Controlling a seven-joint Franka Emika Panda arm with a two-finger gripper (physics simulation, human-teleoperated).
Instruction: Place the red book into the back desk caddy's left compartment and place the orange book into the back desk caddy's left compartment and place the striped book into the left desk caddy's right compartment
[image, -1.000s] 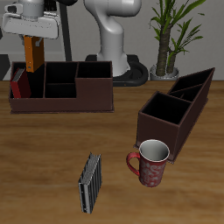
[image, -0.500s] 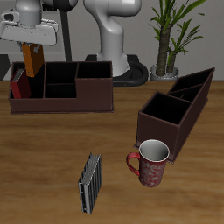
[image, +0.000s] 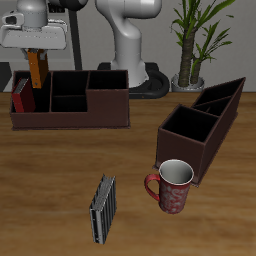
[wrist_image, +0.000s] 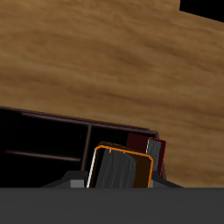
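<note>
My gripper (image: 37, 52) hangs above the end of the back desk caddy (image: 75, 115) and is shut on the orange book (image: 37, 68), which it holds upright. The book's lower edge hovers just over the end compartment. There the red book (image: 20, 97) stands against the outer wall. From the wrist view, the orange book (wrist_image: 122, 168) fills the foreground, with the red book (wrist_image: 140, 144) and the caddy's dividers (wrist_image: 61, 156) behind it. The striped book (image: 101, 208) lies on the table near the front edge. The left desk caddy (image: 198, 135) stands angled at the other side.
A red patterned mug (image: 172, 186) stands between the striped book and the left desk caddy. A potted plant (image: 193, 40) and the robot base (image: 130, 45) are at the table's back.
The gripper shifted a little sideways toward the caddy's end compartment. The orange book tilted briefly and now hangs upright again.
</note>
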